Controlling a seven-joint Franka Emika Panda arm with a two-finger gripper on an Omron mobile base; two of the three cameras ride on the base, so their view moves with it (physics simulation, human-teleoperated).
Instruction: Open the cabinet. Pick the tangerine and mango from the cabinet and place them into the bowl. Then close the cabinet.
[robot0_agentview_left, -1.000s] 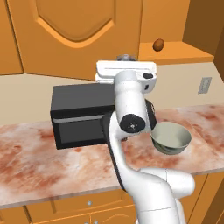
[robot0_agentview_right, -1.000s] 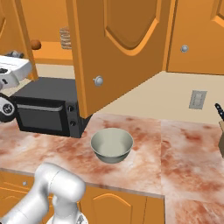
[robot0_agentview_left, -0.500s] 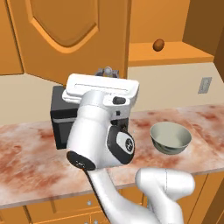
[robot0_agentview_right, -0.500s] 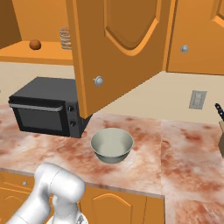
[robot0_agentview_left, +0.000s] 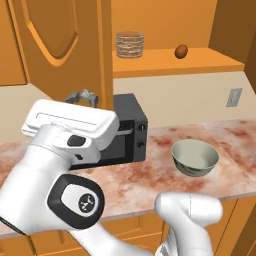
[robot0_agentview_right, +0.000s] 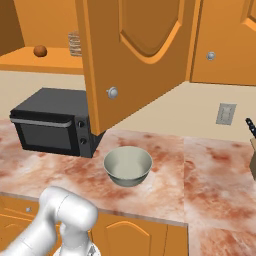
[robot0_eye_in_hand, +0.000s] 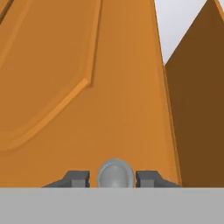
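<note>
Jaws (robot0_eye_in_hand: 114, 178) flank the cabinet (robot0_eye_in_hand: 87, 87) door's knob (robot0_eye_in_hand: 115, 175).

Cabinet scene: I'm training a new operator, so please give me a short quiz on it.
1. True or false: the bowl holds a fruit.
2. What sits between the fingertips of the gripper? A) door knob B) spoon C) cup
3. Fill in: the cabinet shelf shows ____ round fruit.
Key: 1 false; 2 A; 3 two.
</note>
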